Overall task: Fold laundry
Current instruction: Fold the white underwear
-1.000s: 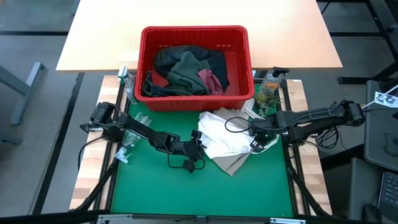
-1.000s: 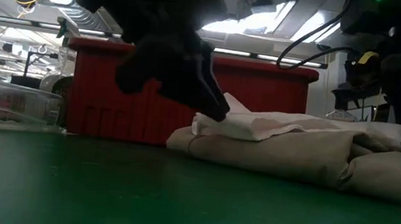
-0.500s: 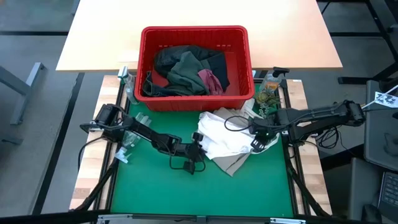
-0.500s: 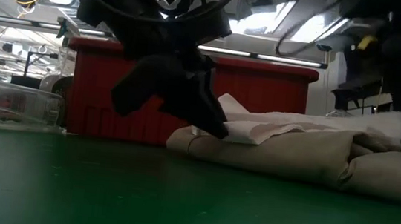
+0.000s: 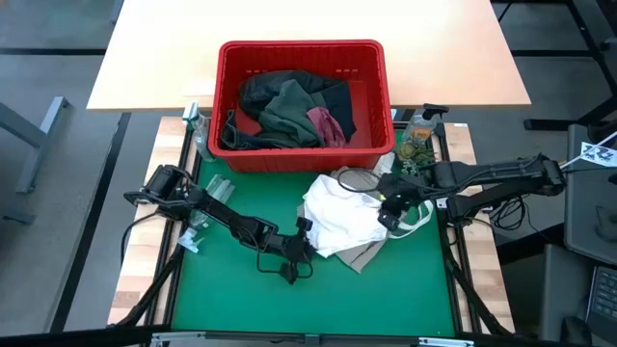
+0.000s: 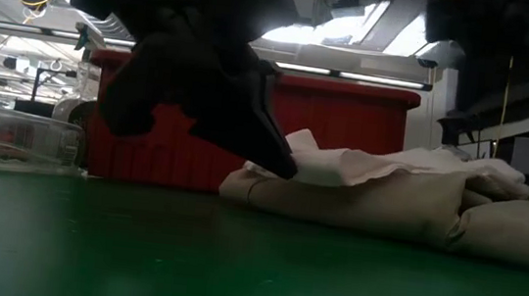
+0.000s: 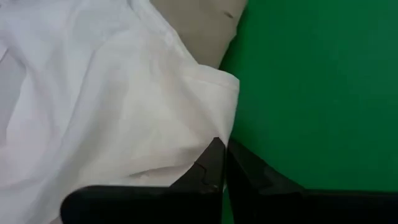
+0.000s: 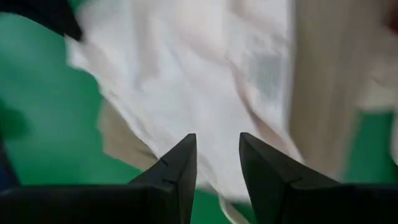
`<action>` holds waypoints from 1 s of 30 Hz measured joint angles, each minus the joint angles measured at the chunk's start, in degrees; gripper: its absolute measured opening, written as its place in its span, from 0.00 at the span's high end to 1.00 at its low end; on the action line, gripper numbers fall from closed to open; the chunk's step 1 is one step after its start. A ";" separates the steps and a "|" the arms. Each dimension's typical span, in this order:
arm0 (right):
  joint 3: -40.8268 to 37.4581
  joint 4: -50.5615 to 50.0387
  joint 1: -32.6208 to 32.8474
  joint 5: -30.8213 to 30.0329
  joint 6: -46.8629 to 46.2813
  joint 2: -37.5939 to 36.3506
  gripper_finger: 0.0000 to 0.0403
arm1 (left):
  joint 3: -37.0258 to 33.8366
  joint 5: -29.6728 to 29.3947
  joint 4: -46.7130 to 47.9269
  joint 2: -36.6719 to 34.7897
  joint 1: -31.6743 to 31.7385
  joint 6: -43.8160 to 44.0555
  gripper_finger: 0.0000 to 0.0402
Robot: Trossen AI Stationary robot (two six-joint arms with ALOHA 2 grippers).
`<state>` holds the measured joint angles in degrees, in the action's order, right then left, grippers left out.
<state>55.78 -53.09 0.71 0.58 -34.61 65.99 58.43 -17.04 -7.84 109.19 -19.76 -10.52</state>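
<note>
Two grippers sit at opposite sides of one garment, and the coming move turns on that. Farthest over on its own side, the left arm reaches in low across the mat (image 5: pixel 222 289), and the left gripper (image 5: pixel 301 253) has its fingers shut tight, with barely a slit between them in its wrist view. Their tips meet right at the near corner of the white cloth (image 5: pixel 339 220), and from the low view they look pinched on that thin hem; the grip is a judgement, since the tips cover the exact contact. From this gripper the cloth spreads away toward the other arm, crumpled, lying on a tan piece (image 5: pixel 357 255) that pokes out beneath it on the near side.

Beyond the cloth, behind both grippers, stands the basket (image 5: pixel 301 56) with the rest of the laundry (image 5: pixel 289 108), dark, olive and maroon pieces heaped inside.

At the far side of the cloth, the right gripper (image 5: pixel 387 210) hangs just over the fabric with its fingers partly apart and nothing between them. It is the nearer one to that opposite edge, so I judge it should take that edge, and then the cloth could be drawn flat between the two
</note>
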 joint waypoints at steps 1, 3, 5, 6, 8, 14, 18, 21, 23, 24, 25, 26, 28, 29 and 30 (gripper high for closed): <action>-0.34 2.89 0.01 0.78 0.72 0.49 0.70 | 0.00 -0.02 0.00 0.00 -0.29 0.04 0.99; -0.47 7.45 0.02 1.74 2.26 1.82 0.70 | 0.00 0.01 0.00 0.00 -0.90 0.97 0.99; -0.47 10.13 0.02 2.03 3.53 3.28 0.70 | 0.00 0.01 0.00 0.00 -1.31 2.99 0.99; -0.47 10.63 0.02 2.03 3.93 4.11 0.70 | 0.00 0.01 0.00 0.00 -1.46 3.77 0.99; -0.47 10.06 0.02 2.64 5.01 5.91 0.70 | 0.00 0.00 0.02 0.00 -1.68 4.47 0.99; -0.52 0.13 0.02 2.74 6.60 10.95 0.70 | -0.02 -0.21 0.02 0.00 -1.80 4.47 0.99; -0.54 -7.29 0.00 0.09 6.51 13.35 0.70 | -0.02 0.05 0.02 0.00 -1.80 4.53 0.99; -0.54 -9.69 0.01 0.00 6.51 14.80 0.70 | -0.02 0.07 0.01 0.00 -1.80 4.54 0.99; -0.94 -9.71 0.00 0.00 6.49 15.30 0.70 | -0.09 -0.11 -0.53 0.00 -1.80 4.80 0.99; -1.39 -9.78 0.00 0.02 6.49 15.40 0.70 | -0.09 -0.16 -0.90 0.00 -1.80 5.41 0.99; -1.87 -10.02 0.02 0.02 6.47 15.59 0.70 | -0.09 -0.17 -1.21 0.00 -1.80 6.11 0.99; -2.54 -9.96 0.02 0.10 6.45 15.63 0.70 | -0.09 -0.21 -1.50 0.00 -1.80 7.22 0.98; -3.87 -10.06 0.01 0.99 6.14 15.68 0.70 | -0.09 -0.19 -2.04 0.00 -1.80 9.96 0.97; -4.49 -10.03 0.00 1.69 5.51 15.68 0.70 | -0.09 -0.18 -2.13 0.00 -1.80 11.31 0.96; -5.10 -10.04 0.00 2.58 4.85 15.68 0.70 | -0.09 0.03 -2.16 -0.01 -1.80 12.35 0.94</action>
<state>50.68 -63.13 0.71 3.16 -29.76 81.67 58.35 -17.01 -9.99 109.18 -21.56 1.84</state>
